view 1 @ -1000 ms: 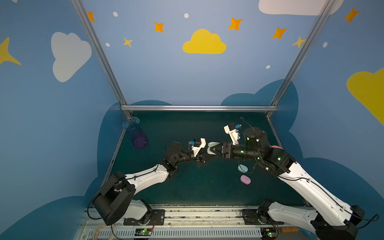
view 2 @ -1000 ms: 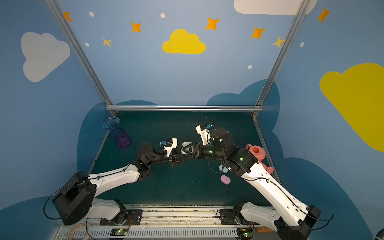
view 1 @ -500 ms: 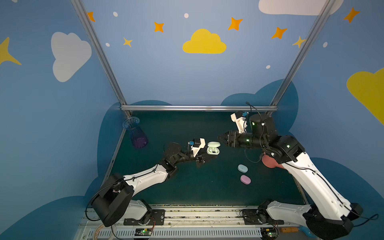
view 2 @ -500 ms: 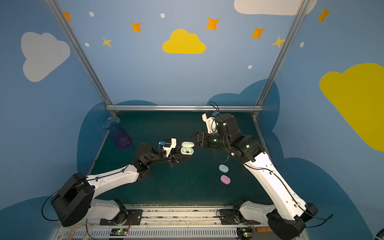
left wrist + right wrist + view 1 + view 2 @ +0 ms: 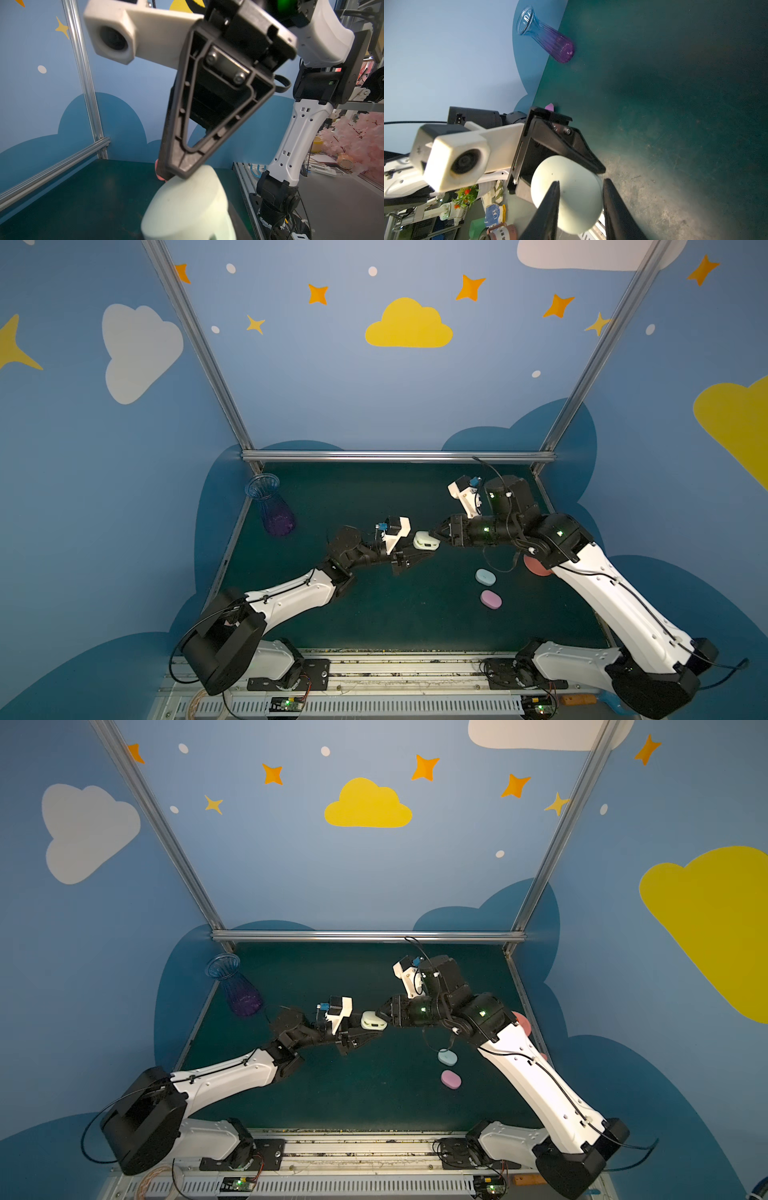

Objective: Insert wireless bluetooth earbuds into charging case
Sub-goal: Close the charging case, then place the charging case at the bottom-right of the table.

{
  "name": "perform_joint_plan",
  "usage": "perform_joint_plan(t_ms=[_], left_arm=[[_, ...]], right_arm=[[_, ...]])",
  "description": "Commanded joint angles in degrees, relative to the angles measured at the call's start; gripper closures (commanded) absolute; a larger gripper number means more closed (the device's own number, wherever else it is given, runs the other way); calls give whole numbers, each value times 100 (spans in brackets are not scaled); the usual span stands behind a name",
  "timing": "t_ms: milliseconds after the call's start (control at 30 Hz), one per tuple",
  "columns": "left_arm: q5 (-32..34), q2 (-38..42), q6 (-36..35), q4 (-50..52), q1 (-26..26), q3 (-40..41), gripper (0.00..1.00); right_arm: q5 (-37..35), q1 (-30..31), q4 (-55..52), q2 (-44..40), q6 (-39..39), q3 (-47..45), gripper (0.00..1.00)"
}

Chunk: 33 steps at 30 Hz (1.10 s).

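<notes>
While the left gripper (image 5: 419, 554) clamps the mint-green charging case (image 5: 426, 541), the right gripper (image 5: 436, 534) returns, jaws narrowing about its lid, grip unconfirmed, for closing.

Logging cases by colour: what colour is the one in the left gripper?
The case is pale mint green, clearest in a top view.

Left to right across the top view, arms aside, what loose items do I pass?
vase → green case → blue case → pinkish-red object, partly hidden. The pink case overlaps the blue case sideways, so it is left out.
</notes>
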<state>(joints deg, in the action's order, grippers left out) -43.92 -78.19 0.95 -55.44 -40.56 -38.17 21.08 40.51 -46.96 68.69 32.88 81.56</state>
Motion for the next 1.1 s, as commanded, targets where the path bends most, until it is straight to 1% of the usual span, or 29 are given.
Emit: perform_joint_plan(t_ms=[0,100,200,233,300,333,367,567,700,933,967,1067], left_arm=[[31,93,-43,-72,7,-23,96],[41,71,-35,-70,10,-41,96],[59,93,-41,-33,5,-40,96],[64,96,-60,8,5,-48,96],[57,98,-82,91,4,-71,96],[67,80,-94,132,6,-84,96],[83,60,-95,156,9,-94,96],[103,-34,-114,200,1,-132,96],[112,-16,-173,297,-23,-162,96],[146,23,-244,394,-40,-140,96],[142,23,-244,402,-36,-139,96],[154,32,-260,421,-41,-136,96]], right_arm=[[86,134,-1,-73,140,-139,67],[-110,212,-262,34,-9,-64,67],[-705,436,-823,258,-250,325,63],[-867,476,-967,320,-265,459,60],[-1131,542,-1097,351,-242,595,49],[-1174,552,-1091,356,-208,618,42],[-1185,577,-1037,356,-151,621,38],[-1146,718,-804,504,31,586,28],[-1093,748,-642,594,103,563,26],[-985,761,-413,756,203,589,28],[-967,765,-391,776,216,596,29],[-920,762,-352,801,253,572,39]])
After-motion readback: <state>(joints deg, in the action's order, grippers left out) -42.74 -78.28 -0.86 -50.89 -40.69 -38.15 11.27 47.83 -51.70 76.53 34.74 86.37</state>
